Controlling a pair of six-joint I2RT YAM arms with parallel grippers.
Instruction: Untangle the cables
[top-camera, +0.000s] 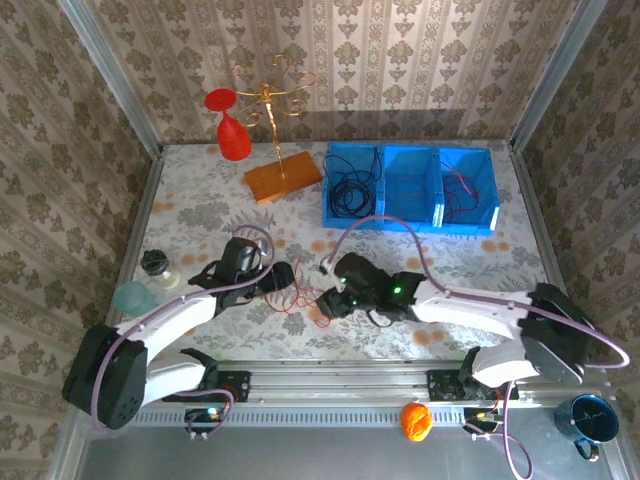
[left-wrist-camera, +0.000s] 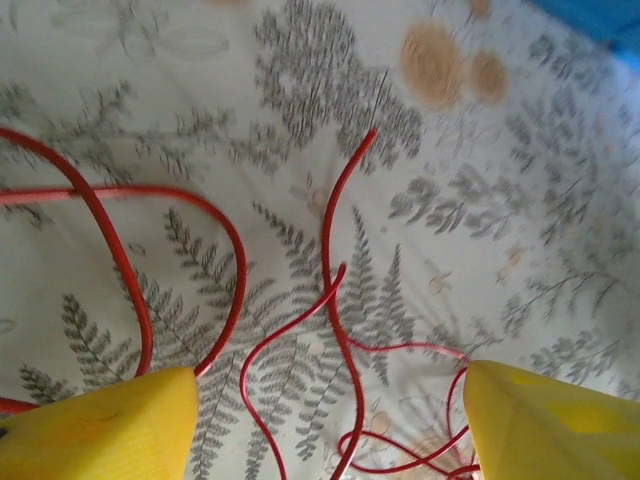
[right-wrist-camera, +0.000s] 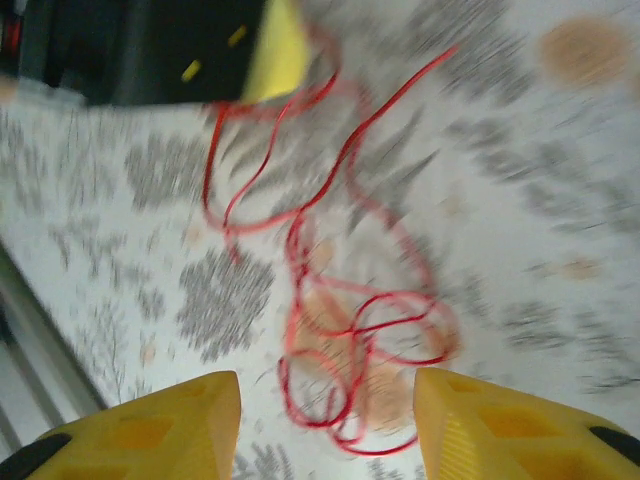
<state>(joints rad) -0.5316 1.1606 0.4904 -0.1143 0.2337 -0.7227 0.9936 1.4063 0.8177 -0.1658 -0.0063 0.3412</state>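
Note:
A loose tangle of thin red cables (top-camera: 297, 291) lies on the patterned tablecloth between my two grippers. My left gripper (top-camera: 281, 277) hovers at its left side. In the left wrist view that gripper (left-wrist-camera: 330, 432) is open, with red cable strands (left-wrist-camera: 335, 250) on the cloth between its yellow fingers (left-wrist-camera: 100, 425), touching neither. My right gripper (top-camera: 326, 301) is at the tangle's right side. In the blurred right wrist view it (right-wrist-camera: 328, 432) is open just above a knot of red loops (right-wrist-camera: 365, 335). The left gripper's yellow fingertip (right-wrist-camera: 275, 50) shows beyond.
A blue three-part bin (top-camera: 410, 222) stands at the back, with a black cable (top-camera: 350, 190) in its left part and a red one (top-camera: 458, 195) in its right. A gold stand on a wooden base (top-camera: 283, 178) holds a red glass (top-camera: 232, 130). A teal cup (top-camera: 130, 297) sits at the left.

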